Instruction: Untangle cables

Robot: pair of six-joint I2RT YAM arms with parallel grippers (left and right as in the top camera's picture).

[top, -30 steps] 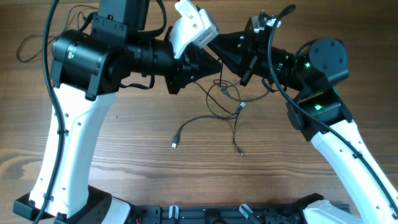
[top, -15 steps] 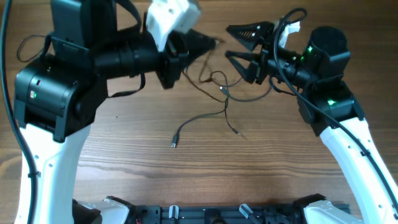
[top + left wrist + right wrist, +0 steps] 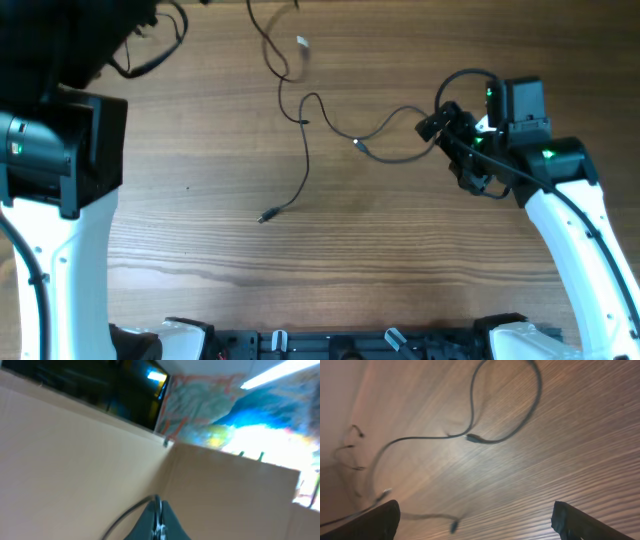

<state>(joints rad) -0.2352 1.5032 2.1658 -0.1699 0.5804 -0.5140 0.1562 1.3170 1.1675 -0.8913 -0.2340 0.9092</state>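
Observation:
Thin black cables (image 3: 304, 150) trail across the wooden table, running off the far edge and ending in a plug (image 3: 266, 216) nearer the middle. A second strand with a small plug (image 3: 360, 146) curves right toward my right gripper (image 3: 455, 152), which stands open and empty just beside it. In the right wrist view the cable loop (image 3: 506, 405) lies on the table ahead of the wide-spread right gripper (image 3: 480, 522). My left gripper (image 3: 160, 512) is lifted out of the overhead view, pointing at a wall, shut on a cable (image 3: 125, 519) that leaves it to the left.
The left arm's body (image 3: 60, 150) fills the left side of the overhead view, with its own wiring (image 3: 160, 40) at the back left. The right arm (image 3: 570, 220) runs down the right side. A black rail (image 3: 330, 345) lines the near edge.
The left gripper rose and swung off past the far edge, dragging the cables up and left. The right gripper opened, let go and drew back to the right.

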